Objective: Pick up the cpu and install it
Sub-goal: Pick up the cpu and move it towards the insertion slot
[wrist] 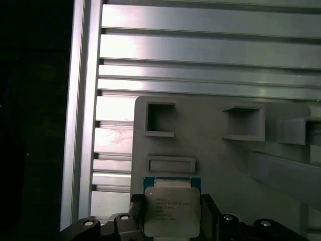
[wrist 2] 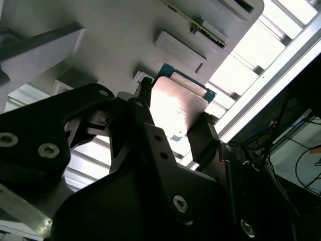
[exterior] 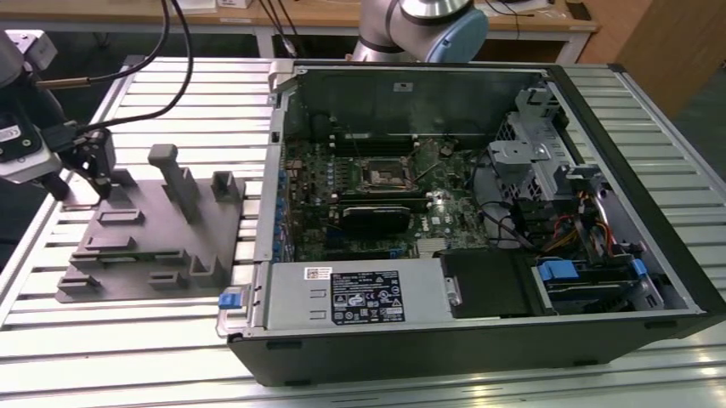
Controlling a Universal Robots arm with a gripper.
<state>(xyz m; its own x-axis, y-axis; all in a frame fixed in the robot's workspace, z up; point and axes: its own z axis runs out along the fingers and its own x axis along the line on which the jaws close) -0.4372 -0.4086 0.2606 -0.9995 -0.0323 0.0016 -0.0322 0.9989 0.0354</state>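
Observation:
The cpu [wrist: 172, 211] is a small square chip with a silvery top and a blue-green rim. It sits between my gripper's [wrist: 172, 223] dark fingers [wrist: 136, 213], which press on two opposite edges well above the grey fixture [wrist: 220, 160]. In the second wrist view the cpu [wrist 2: 176, 105] stands between the same two fingers [wrist 2: 200, 138] of the gripper [wrist 2: 173, 115], well clear of the fixture's surface. In the exterior view my gripper [exterior: 93, 191] hangs over the far corner of the fixture [exterior: 148, 246] on the exterior view's left. The dark square socket [exterior: 383, 176] lies inside the open computer case [exterior: 454, 348].
The grey fixture carries upright posts [exterior: 170, 174] and several recessed pockets [wrist: 160, 119]. A slatted aluminium table [exterior: 136, 340] holds everything. Inside the case are a silver box with a white label [exterior: 357, 293], a drive cage [exterior: 533, 136] and coloured cables [exterior: 596, 225].

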